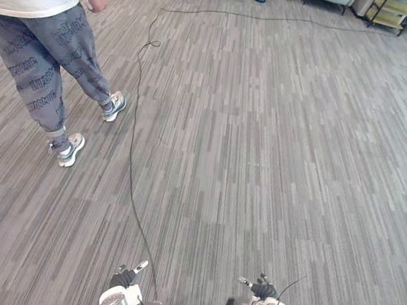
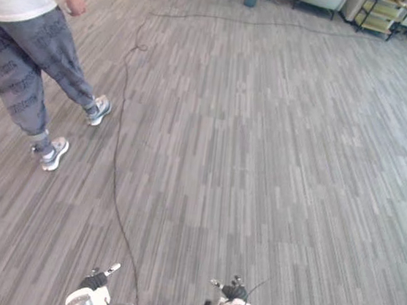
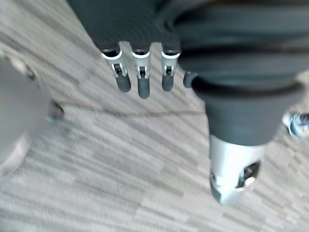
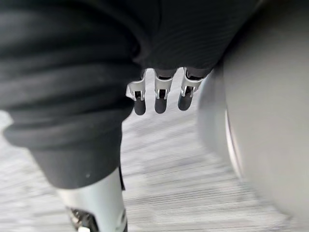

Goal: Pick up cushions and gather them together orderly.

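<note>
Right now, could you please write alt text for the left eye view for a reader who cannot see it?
A stretch of grey striped carpet lies ahead, with a person in a white shirt and grey trousers at the upper left. The robot's left hand and right hand show at the bottom edge, both open.

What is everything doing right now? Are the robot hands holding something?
left robot hand: open, holding nothing, above the carpet.
right robot hand: open, holding nothing.
person: standing with legs apart, on the robot's left.
shelf: upright, far off on the right.
</note>
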Controlling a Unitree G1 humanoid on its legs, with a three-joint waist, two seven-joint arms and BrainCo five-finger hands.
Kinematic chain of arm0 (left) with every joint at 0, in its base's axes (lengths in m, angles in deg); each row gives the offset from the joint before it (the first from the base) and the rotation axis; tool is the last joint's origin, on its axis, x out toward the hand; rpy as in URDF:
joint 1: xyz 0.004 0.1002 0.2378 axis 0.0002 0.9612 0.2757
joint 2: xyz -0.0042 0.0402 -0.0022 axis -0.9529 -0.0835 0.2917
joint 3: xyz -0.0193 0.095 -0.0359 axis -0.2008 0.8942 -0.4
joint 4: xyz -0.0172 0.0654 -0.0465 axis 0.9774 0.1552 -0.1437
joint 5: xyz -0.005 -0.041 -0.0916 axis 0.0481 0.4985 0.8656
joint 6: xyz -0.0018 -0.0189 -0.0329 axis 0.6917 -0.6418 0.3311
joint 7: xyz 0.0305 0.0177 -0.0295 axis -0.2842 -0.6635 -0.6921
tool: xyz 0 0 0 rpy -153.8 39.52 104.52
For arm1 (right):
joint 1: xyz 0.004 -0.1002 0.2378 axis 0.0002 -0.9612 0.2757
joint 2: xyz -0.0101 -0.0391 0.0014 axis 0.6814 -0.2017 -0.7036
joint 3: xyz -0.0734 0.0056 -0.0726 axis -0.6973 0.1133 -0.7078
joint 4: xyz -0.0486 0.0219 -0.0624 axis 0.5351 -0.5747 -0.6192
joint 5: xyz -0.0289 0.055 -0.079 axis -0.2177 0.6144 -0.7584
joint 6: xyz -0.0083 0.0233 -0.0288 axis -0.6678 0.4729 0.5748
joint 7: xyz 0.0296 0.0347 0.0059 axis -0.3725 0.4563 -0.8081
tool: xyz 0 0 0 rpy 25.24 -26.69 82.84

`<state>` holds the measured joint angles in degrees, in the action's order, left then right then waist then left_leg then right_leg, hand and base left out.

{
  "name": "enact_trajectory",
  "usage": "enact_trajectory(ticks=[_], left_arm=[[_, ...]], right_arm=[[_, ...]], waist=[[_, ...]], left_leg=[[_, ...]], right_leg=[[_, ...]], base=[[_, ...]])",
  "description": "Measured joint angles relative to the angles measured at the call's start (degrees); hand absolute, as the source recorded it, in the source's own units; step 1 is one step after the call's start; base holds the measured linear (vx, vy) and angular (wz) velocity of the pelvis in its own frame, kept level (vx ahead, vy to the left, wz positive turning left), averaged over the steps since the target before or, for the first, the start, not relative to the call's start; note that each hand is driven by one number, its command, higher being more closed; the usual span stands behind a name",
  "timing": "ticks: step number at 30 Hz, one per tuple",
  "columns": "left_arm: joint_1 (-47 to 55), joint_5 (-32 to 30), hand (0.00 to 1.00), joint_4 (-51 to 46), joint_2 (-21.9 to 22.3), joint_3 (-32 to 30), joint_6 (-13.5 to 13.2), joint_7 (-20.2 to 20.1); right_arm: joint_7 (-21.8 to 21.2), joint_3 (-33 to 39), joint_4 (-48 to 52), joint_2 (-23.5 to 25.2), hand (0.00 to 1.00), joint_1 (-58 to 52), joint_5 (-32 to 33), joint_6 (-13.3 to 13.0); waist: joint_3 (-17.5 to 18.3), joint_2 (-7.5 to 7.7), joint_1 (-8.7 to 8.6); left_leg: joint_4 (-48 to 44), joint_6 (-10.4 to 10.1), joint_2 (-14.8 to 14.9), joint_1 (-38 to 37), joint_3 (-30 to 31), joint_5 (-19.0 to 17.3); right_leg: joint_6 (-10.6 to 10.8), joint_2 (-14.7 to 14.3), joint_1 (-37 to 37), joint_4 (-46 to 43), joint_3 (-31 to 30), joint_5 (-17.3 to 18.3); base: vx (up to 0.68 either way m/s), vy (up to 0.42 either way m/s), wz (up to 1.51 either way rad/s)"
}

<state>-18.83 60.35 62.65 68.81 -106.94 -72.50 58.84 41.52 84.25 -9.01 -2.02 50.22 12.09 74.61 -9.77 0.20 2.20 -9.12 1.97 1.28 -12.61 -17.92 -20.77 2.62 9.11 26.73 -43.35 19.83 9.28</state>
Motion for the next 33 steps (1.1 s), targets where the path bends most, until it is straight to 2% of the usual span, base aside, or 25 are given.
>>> enact_trajectory(ticks=[2,3,4,5,6,7,8,9,10,11,13,15,17,19,20,21,22,23,24,25,26,28,29,31,33], left_arm=[[0.1,0.0,0.00,0.7,-0.6,2.7,0.0,-0.2],[0.2,0.0,0.00,0.7,-1.1,3.4,0.0,-0.3],[0.5,-0.1,0.00,0.9,-1.3,3.1,0.0,-0.3],[0.5,-0.3,0.00,1.5,-0.8,2.3,0.0,-0.2],[0.7,-0.9,0.00,1.6,-0.3,1.3,0.0,-0.2],[1.0,-1.1,0.00,1.7,-0.1,0.8,-0.1,-0.2],[0.8,-1.2,0.00,1.7,-0.2,-0.1,0.0,-0.2],[0.9,-1.2,0.00,1.7,-0.2,-1.1,0.0,-0.2],[0.9,-1.2,0.00,1.6,-0.1,-1.5,0.0,-0.2],[0.8,-1.2,0.00,1.4,-0.3,-1.7,-0.1,-0.2],[0.9,-1.1,0.00,-1.1,-1.3,-0.8,-0.4,-0.3],[1.0,-1.0,0.00,-3.2,-1.7,0.7,-0.9,-0.3],[1.1,-1.0,0.00,-4.5,-1.8,1.2,-1.2,-0.4],[1.4,-0.3,0.00,-5.7,-1.4,1.4,-1.2,-0.5],[2.0,0.1,0.00,-6.3,-1.1,1.5,-1.2,-0.4],[2.4,0.7,0.00,-6.2,-1.3,1.4,-1.2,-0.5],[1.8,0.6,0.00,-6.2,-2.0,1.4,-1.1,-0.5],[0.9,0.5,0.00,-6.3,-2.4,1.3,-0.9,-0.5],[0.7,0.5,0.00,-6.2,-2.3,1.5,-0.8,-0.5],[0.8,0.5,0.00,-5.9,-2.4,2.1,-0.6,-0.5],[0.9,0.5,0.00,-5.0,-3.0,2.9,-0.4,-0.4],[1.4,0.5,0.00,-3.6,-3.1,2.9,-0.2,-0.2],[1.6,0.4,0.00,-3.1,-2.9,3.4,-0.3,-0.2],[1.3,0.1,0.00,-1.9,-2.6,3.7,-0.5,-0.2],[1.1,0.0,0.00,0.5,-2.9,3.9,-0.5,-0.2]], right_arm=[[-0.2,0.3,-1.6,-0.7,0.00,-0.3,0.4,0.8],[-0.4,0.2,-1.6,-0.8,0.00,-0.3,0.2,0.8],[-0.7,0.1,-1.9,-1.4,0.00,-0.5,0.3,1.1],[-1.1,0.0,-1.8,-2.1,0.00,0.3,0.1,1.1],[-1.1,0.1,-1.9,-2.2,0.00,0.8,-0.1,1.2],[-1.2,0.1,-1.6,-2.3,0.00,1.0,-0.8,1.2],[-1.2,0.1,-1.5,-2.3,0.00,1.1,-1.2,1.3],[-0.9,0.0,-1.7,-2.4,0.00,1.1,-1.2,1.4],[-0.8,-0.1,-1.7,-2.4,0.00,1.1,-1.1,1.5],[-0.4,-0.8,-2.4,-1.6,0.00,0.9,-1.1,1.7],[0.1,-2.9,-3.8,0.1,0.00,0.7,-1.0,1.6],[0.2,-5.2,-4.2,1.4,0.00,0.7,-1.0,1.7],[0.3,-6.5,-4.2,2.1,0.00,1.5,-1.0,1.8],[0.3,-8.7,-4.1,2.2,0.00,1.3,-1.0,1.9],[0.2,-9.9,-4.1,2.2,0.00,1.0,-1.0,2.2],[0.2,-10.3,-4.0,2.5,0.00,0.6,-1.0,2.5],[0.2,-10.3,-4.0,3.6,0.00,0.8,-1.0,2.8],[-0.2,-11.4,-3.7,3.8,0.00,0.9,-0.9,2.7],[-0.3,-11.3,-3.4,3.8,0.00,0.8,-0.9,2.7],[-0.4,-11.1,-3.3,3.8,0.00,0.8,-1.0,2.6],[-0.6,-11.1,-3.3,3.8,0.00,0.7,-1.0,2.1],[-0.9,-9.9,-3.1,3.8,0.00,-0.8,-1.0,1.1],[-0.9,-9.3,-1.5,3.7,0.00,-1.4,-1.1,0.8],[-1.1,-9.0,-0.5,3.8,0.00,-1.5,-1.3,-0.1],[-1.1,-8.9,0.5,3.4,0.00,-1.1,-2.3,-1.2]], waist=[[-0.4,0.50,-0.75],[-0.6,1.30,-1.23],[-0.5,1.58,-2.30],[-0.2,-0.50,-2.37],[0.4,-2.30,-1.89],[0.8,-3.49,-1.59],[0.6,-4.33,-1.69],[0.3,-5.07,-1.74],[0.0,-5.37,-1.42],[-0.7,-4.60,-1.11],[-1.1,-1.97,0.26],[-0.9,-0.68,1.39],[-1.2,-0.70,2.21],[-1.3,-0.95,3.48],[-1.0,-1.94,4.14],[-0.7,-1.66,4.31],[-0.5,-0.67,4.43],[-0.3,0.26,4.24],[0.0,0.75,4.17],[0.2,1.41,4.38],[0.1,2.02,4.46],[0.0,2.10,3.45],[0.2,2.00,3.18],[0.3,1.43,2.47],[0.2,1.34,0.81]], left_leg=[[2.8,-0.4,-0.7,-5.0,3.1,-0.2],[3.1,-0.9,-1.6,-6.6,5.2,-0.4],[2.4,-1.5,-1.8,-8.9,8.6,-0.8],[-0.6,-1.8,0.1,-9.1,10.4,-0.6],[-4.8,-3.2,1.9,-7.6,10.8,0.3],[-10.9,-5.2,3.5,-4.9,10.9,2.8],[-22.1,-5.1,4.8,0.0,11.4,9.4],[-33.5,-7.5,6.6,5.5,11.9,19.8],[-42.2,-8.2,9.0,9.3,11.4,20.4],[-52.7,-5.0,12.2,14.3,8.6,14.7],[-55.8,-3.4,12.4,21.2,6.1,8.9],[-50.5,-2.8,11.9,30.2,4.4,5.1],[-35.8,-3.3,10.2,37.9,4.2,5.2],[-23.0,-4.9,9.1,41.0,5.8,8.6],[-15.6,-5.9,9.5,41.9,8.2,11.4],[-18.8,-6.1,9.5,42.0,8.5,18.6],[-22.4,-4.1,9.1,42.6,7.4,16.6],[-26.3,-3.3,9.3,42.8,6.1,12.2],[-27.8,-2.8,9.2,42.3,5.3,9.8],[-29.1,-2.2,9.0,39.7,3.2,6.3],[-28.7,-2.4,8.6,35.5,0.9,3.8],[-24.8,-2.3,6.5,26.6,-2.5,1.1],[-21.5,-2.5,5.7,21.8,-4.9,0.6],[-15.3,-2.7,4.9,14.3,-7.8,0.4],[-9.2,-3.1,4.0,7.1,-10.3,0.7]], right_leg=[[-0.2,-2.4,0.0,20.5,1.2,-5.7],[-0.4,-2.7,-0.3,25.5,0.5,-7.8],[-6.7,-3.9,0.2,24.5,-2.8,-13.8],[-9.0,-5.1,0.7,20.2,-2.8,-12.7],[-9.5,-6.4,0.5,18.9,-2.5,-10.3],[-8.9,-7.5,0.1,18.3,-2.3,-8.3],[-8.8,-8.8,-1.9,17.9,-2.6,-5.4],[-8.8,-10.3,-5.3,19.9,-3.0,-3.7],[-9.0,-11.4,-8.5,21.7,-3.4,-2.7],[-9.6,-12.8,-15.3,24.8,-4.7,-1.2],[-8.9,-12.2,-24.7,30.4,-7.1,0.1],[-7.5,-10.9,-31.2,35.7,-9.5,1.1],[-4.8,-8.4,-35.9,38.2,-12.6,3.2],[-2.1,-5.7,-38.1,38.2,-16.0,5.8],[-1.0,-5.1,-39.9,38.1,-18.3,7.5],[0.4,-3.5,-41.3,37.3,-20.5,9.6],[0.9,-2.0,-41.4,35.3,-21.5,10.0],[1.4,-1.2,-39.0,28.8,-23.8,9.5],[2.2,-1.0,-37.2,23.7,-25.4,8.3],[3.9,-0.8,-33.6,13.5,-27.7,4.4],[5.3,-0.6,-28.9,0.4,-28.4,-1.6],[3.7,1.2,-21.8,-17.6,-23.6,-5.4],[1.6,2.0,-18.2,-21.3,-19.6,-4.1],[-0.8,2.0,-12.2,-19.8,-10.4,-0.2],[-1.2,1.6,-8.5,-9.0,0.5,3.8]], base=[[0.66,-0.053,0.70],[0.88,-0.170,0.84],[0.76,-0.172,0.59],[0.91,-0.213,0.27],[0.61,-0.134,-0.18],[0.95,-0.191,-0.29],[0.83,-0.141,-0.27],[0.83,-0.120,-0.22],[0.80,-0.044,-0.26],[0.80,-0.019,-0.25],[0.74,-0.004,-0.28],[0.68,0.051,-0.46],[0.82,0.221,-0.73],[0.68,0.336,-1.04],[0.70,0.469,-1.24],[0.70,0.492,-1.07],[0.69,0.496,-0.77],[0.70,0.469,-0.50],[0.83,0.543,-0.54],[0.68,0.439,-0.69],[0.61,0.389,-0.78],[0.61,0.348,-0.72],[0.54,0.264,-0.68],[0.46,0.196,-0.73],[0.58,0.204,-0.48]])
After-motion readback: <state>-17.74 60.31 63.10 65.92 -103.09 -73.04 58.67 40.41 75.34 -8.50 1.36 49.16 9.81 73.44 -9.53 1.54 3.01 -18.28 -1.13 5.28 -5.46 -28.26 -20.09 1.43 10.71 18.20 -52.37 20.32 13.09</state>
